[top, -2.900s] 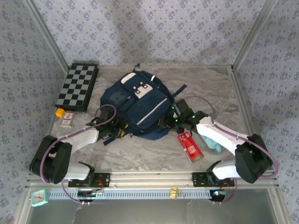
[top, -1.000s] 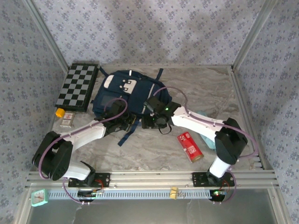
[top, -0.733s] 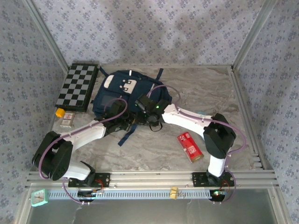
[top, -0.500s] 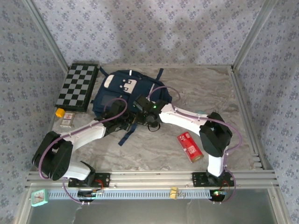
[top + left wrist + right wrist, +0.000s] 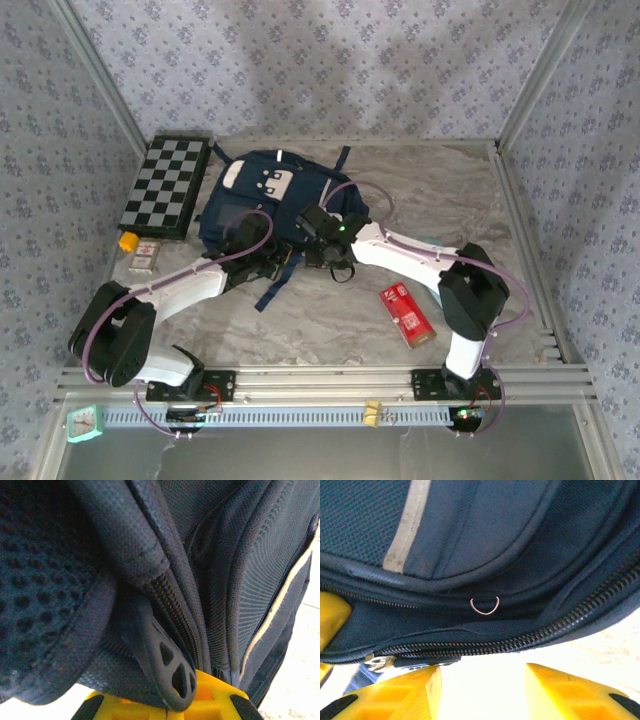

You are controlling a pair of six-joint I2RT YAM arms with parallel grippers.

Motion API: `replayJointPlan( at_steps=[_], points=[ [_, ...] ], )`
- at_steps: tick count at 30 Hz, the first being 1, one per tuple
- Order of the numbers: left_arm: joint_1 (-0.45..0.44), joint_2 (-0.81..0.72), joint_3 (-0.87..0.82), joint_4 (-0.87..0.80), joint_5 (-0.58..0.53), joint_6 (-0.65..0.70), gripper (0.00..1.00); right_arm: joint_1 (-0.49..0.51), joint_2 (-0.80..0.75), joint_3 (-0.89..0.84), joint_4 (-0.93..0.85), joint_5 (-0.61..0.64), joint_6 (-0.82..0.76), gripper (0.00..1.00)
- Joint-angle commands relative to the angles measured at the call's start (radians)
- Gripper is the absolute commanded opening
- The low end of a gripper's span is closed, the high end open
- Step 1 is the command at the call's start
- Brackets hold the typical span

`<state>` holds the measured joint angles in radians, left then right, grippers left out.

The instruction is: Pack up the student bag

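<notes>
The navy student bag (image 5: pixel 262 196) lies at the back left of the table, white patches (image 5: pixel 268 180) facing up. My left gripper (image 5: pixel 271 262) sits at the bag's near edge. In the left wrist view it (image 5: pixel 168 708) is shut on the bag's grey rubber zipper pull (image 5: pixel 167 666), with zipper teeth (image 5: pixel 172 605) just above. My right gripper (image 5: pixel 322 248) is at the bag's near right edge. In the right wrist view it (image 5: pixel 482 690) is open, its yellow fingers (image 5: pixel 400 692) apart under the closed zipper (image 5: pixel 520 639). The zipper slider (image 5: pixel 380 662) lies by the left finger.
A folded chessboard (image 5: pixel 165 185) lies at the back left, with a small yellow piece (image 5: pixel 127 241) and a card box (image 5: pixel 146 256) in front of it. A red packet (image 5: pixel 407 313) lies right of centre. A loose dark strap (image 5: pixel 272 288) trails toward the near edge.
The bag has moved left and back since the oldest frame. In the last second my right gripper swung left along the bag's edge, came back a little, and its jaws narrowed. The left gripper stayed put.
</notes>
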<state>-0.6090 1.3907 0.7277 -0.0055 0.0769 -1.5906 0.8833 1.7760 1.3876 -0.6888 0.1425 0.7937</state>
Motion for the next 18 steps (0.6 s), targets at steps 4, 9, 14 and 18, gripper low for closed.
replayJointPlan(
  at_steps=[4, 9, 14, 18],
  points=[
    [0.003, -0.053, 0.023, 0.062, 0.014, 0.003, 0.0, 0.006, -0.08, -0.001, -0.014, -0.062, -0.319, 0.49],
    [0.005, -0.062, 0.028, 0.059, 0.012, 0.005, 0.0, -0.008, -0.05, 0.056, -0.062, -0.102, -0.419, 0.47],
    [0.007, -0.07, 0.032, 0.053, 0.008, 0.006, 0.0, 0.004, -0.032, 0.064, -0.012, -0.186, -0.387, 0.41],
    [0.006, -0.075, 0.033, 0.054, 0.012, 0.004, 0.0, 0.025, -0.021, 0.066, -0.009, -0.124, -0.258, 0.41]
  ],
)
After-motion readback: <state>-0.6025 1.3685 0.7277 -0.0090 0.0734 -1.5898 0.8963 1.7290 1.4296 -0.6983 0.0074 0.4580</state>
